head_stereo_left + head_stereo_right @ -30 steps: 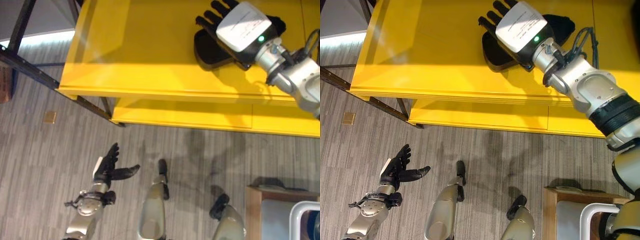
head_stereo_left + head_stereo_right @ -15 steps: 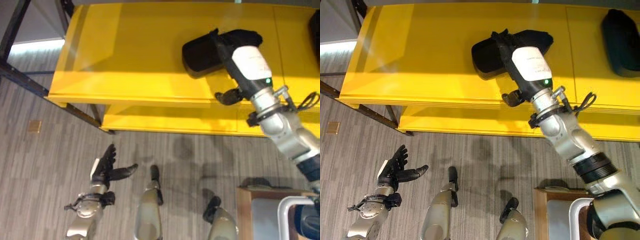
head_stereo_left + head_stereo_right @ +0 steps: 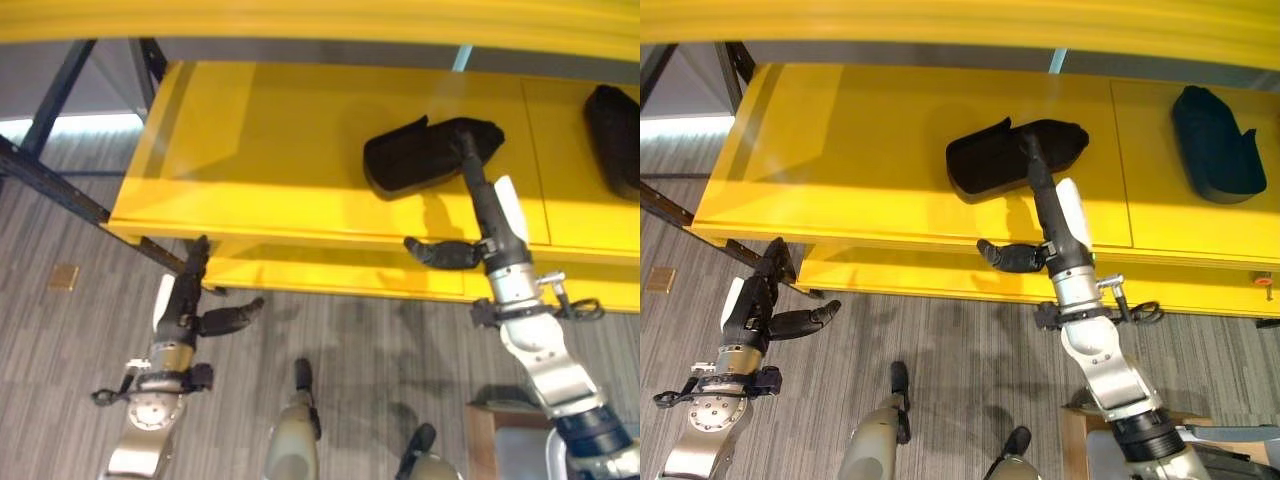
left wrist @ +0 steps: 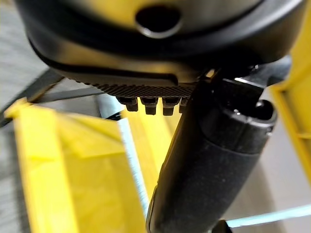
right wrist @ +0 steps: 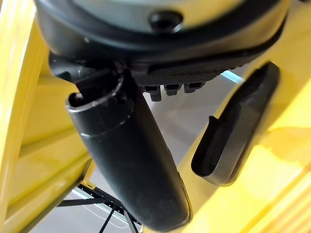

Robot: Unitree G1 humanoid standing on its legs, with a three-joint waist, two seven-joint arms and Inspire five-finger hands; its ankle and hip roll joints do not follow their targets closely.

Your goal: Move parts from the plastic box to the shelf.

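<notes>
Shelf: yellow, far side of the scene.
Part: black moulded piece, lying on the shelf near its middle.
Second part: same kind, on the shelf far right, well apart from the first.
Right hand: straight fingers together, tips at the near edge of the middle part (contact unclear); thumb out to the left, nothing gripped.
Left hand: low at left over the floor, fingers straight, thumb spread, empty.

Right hand off the black part, back at the shelf edge, fingers straight.
</notes>
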